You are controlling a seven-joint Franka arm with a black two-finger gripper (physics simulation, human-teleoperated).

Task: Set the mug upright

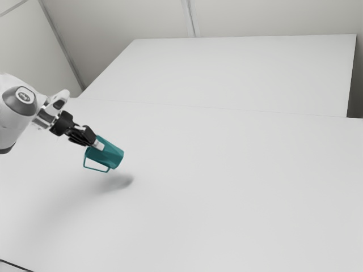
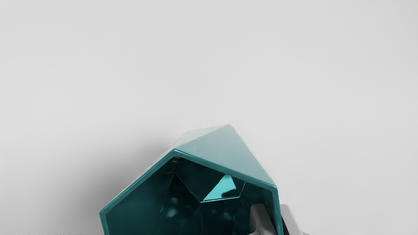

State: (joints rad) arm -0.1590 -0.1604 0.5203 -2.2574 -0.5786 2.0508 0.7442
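Observation:
The teal faceted mug [image 1: 108,153] hangs tilted above the white table in the exterior view, its handle on the underside and a shadow beneath it. My gripper [image 1: 97,145] reaches it from the exterior view's upper left and holds it by the wall at the rim. In the wrist view the open mouth of the mug [image 2: 225,160] faces the camera. There the gripper [image 2: 275,217] has one finger inside the mug and the other outside, with the wall pinched between them.
A broad white table [image 1: 227,187] stretches under the arm. Behind it stands a pale raised panel or surface [image 1: 238,73], with room walls further back. A dark cable-like line lies at the exterior view's lower left corner.

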